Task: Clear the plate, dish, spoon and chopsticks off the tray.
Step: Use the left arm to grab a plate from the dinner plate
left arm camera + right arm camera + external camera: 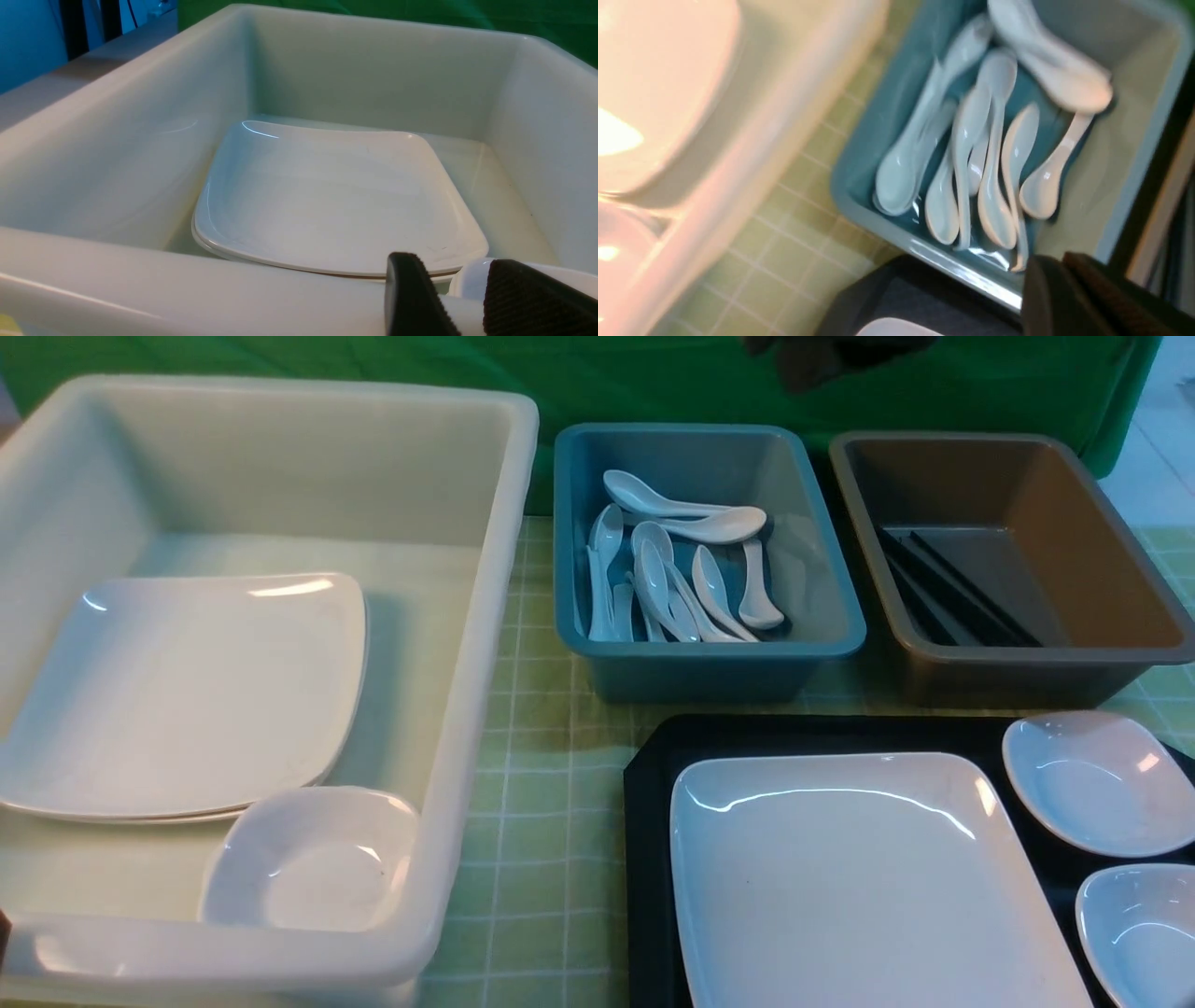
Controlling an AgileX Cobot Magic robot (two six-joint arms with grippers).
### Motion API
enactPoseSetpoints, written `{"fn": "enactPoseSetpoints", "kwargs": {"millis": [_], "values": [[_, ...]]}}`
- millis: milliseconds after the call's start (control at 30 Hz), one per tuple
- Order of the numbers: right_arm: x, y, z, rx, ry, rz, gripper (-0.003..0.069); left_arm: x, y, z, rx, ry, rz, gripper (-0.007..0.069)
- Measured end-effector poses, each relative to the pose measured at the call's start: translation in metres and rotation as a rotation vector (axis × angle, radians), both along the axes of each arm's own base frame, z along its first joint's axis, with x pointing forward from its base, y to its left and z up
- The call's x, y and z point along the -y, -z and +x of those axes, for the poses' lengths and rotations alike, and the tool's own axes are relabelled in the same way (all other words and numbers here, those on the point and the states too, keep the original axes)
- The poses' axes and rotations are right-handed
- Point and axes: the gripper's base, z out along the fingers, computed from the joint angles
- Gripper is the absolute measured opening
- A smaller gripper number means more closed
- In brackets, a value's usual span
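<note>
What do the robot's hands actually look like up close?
Only the finger ends show. The left gripper has two blocky black fingers with finely ridged pads. The right gripper looks similarly dark and ridged, though blurred. No cables or markings are visible.

The front view looks forward and downward from between the arms. It takes in the white tub (485, 644) at 9 o'clock, the blue bin (700, 667) at 12, the brown bin (1018, 681) at 2 and the black tray (653, 859) at 5. The left wrist view sits low and close at the white tub's near wall (140, 280). It faces across the stacked plates (327, 196), which the front view shares. The right wrist view, blurred, looks steeply down on the blue bin's spoons (971, 154), also shared.
</note>
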Motion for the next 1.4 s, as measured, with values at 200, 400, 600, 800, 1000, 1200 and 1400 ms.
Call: {"fn": "enactPoseSetpoints", "kwargs": {"millis": [200,400,600,800,1000,1200,1400], "values": [[0.053,-0.037,-0.096,0.08,-0.037,0.046,0.001,0.0,0.0,0.0,0.0,0.0,0.0,0.0222],[0.101,-0.013,-0.171,0.075,-0.038,0.042,0.001,0.0,0.0,0.0,0.0,0.0,0.0,0.0222],[0.146,0.027,-0.24,0.224,-0.04,0.129,0.0016,0.0,0.0,0.0,0.0,0.0,0.0,0.0222],[0.168,0.071,-0.273,0.363,-0.034,0.222,0.0019,0.0,0.0,0.0,-0.001,0.0,-0.002,0.0222],[0.171,0.099,-0.277,0.418,-0.033,0.257,0.002,0.0,0.0,0.0,-0.001,0.0,-0.002,0.0222],[0.169,0.096,-0.275,0.469,-0.031,0.289,0.0031,0.0,0.0,0.0,-0.001,0.0,-0.002,0.0222],[0.169,0.093,-0.274,0.492,-0.031,0.303,0.0041,0.0,0.0,0.0,0.01,0.002,-0.047,0.0222]]}}
